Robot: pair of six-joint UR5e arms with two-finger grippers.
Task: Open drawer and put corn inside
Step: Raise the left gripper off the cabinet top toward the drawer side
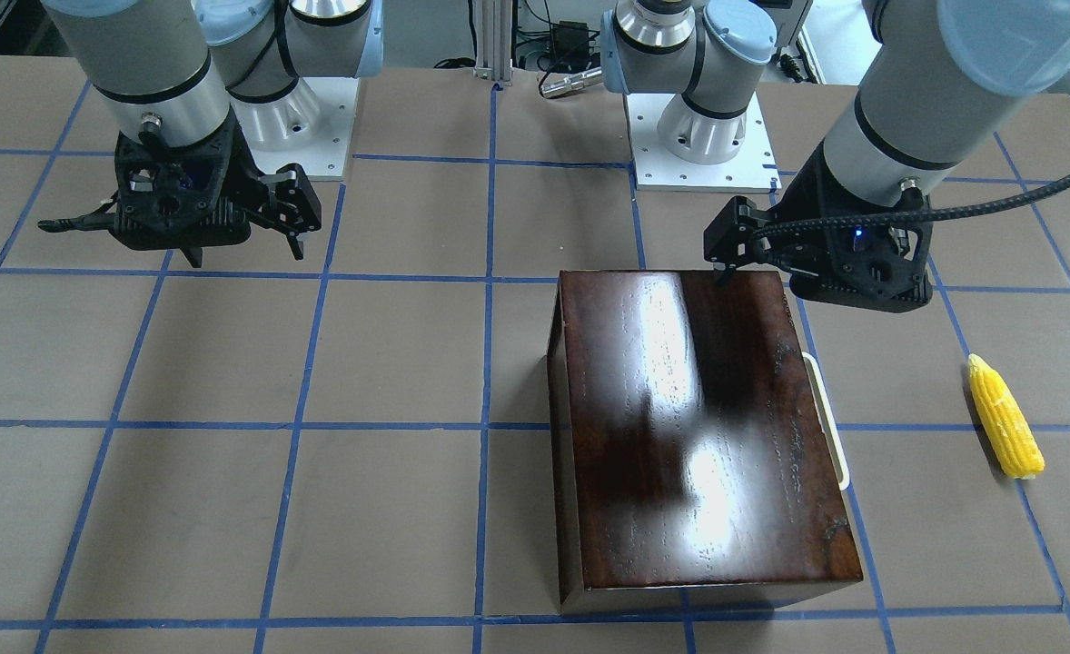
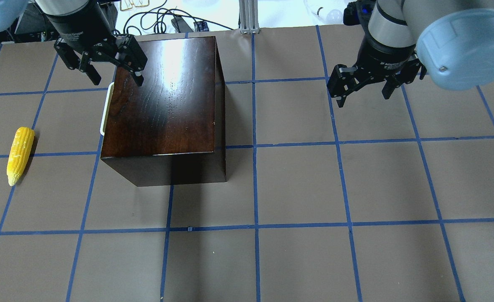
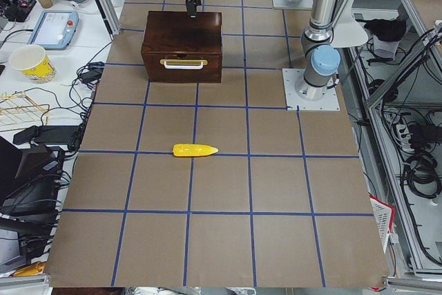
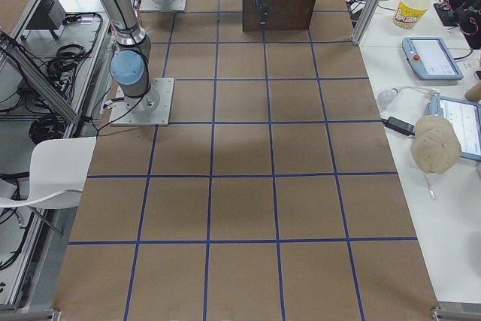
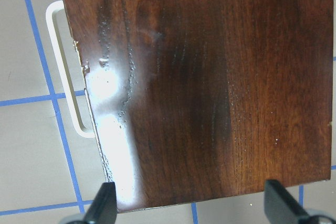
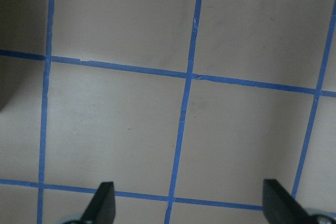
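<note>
The glossy dark-brown box (image 2: pixel 163 105) stands on the table with its drawer shut. The drawer's white curved handle (image 2: pixel 105 110) shows on the box's left side, also in the left wrist view (image 5: pixel 63 77) and the exterior left view (image 3: pixel 183 63). The yellow corn (image 2: pixel 19 155) lies on the table left of the box, apart from it, and also shows in the front-facing view (image 1: pixel 1005 416). My left gripper (image 2: pixel 116 79) is open and empty above the box's far left top edge (image 5: pixel 191 205). My right gripper (image 2: pixel 363 95) is open and empty over bare table to the right (image 6: pixel 189 205).
The brown table top (image 2: pixel 297 188) carries a blue tape grid. The two arm bases (image 1: pixel 708 136) stand on white plates at the robot's side. Beyond the table ends are side benches with tablets (image 4: pixel 430 58) and a paper cup (image 3: pixel 31 63).
</note>
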